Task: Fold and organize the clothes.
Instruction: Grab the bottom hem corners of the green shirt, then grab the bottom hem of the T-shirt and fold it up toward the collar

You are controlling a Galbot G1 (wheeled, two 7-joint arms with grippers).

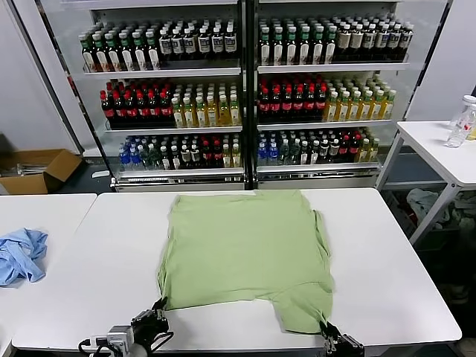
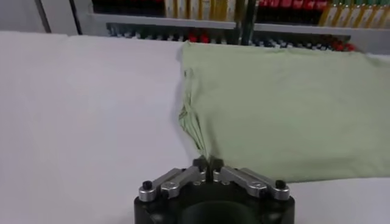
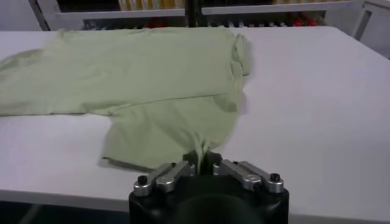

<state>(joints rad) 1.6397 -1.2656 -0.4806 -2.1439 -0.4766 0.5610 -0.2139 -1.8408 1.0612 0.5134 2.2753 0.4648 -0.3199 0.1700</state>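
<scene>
Nearest the head camera, at the near edge of the white table (image 1: 387, 290), both grippers pinch cloth. The left gripper (image 1: 158, 306) has its fingers pressed together on the near left corner of the shirt (image 1: 245, 249); its wrist view shows the fabric edge running straight into the closed tips (image 2: 208, 165). The right gripper (image 1: 327, 327) is likewise clamped on the near right flap, the cloth drawn into a small pleat between its fingers (image 3: 201, 157).

The shirt lies flat, plain side up, spread away from both grippers toward the far table edge, with the lower right part reaching closer to the near table edge than the left corner does. Holding two near corners at once probably sets up lifting that edge and carrying it forward for a fold.

Beyond the shirt, far from the grippers, stands a glass-fronted cooler (image 1: 245, 97) whose shelves carry rows of bottles. A cardboard box (image 1: 37, 169) sits on the floor off to the left; its contents cannot be made out. A blue garment (image 1: 21, 254) lies on the neighbouring table.
</scene>
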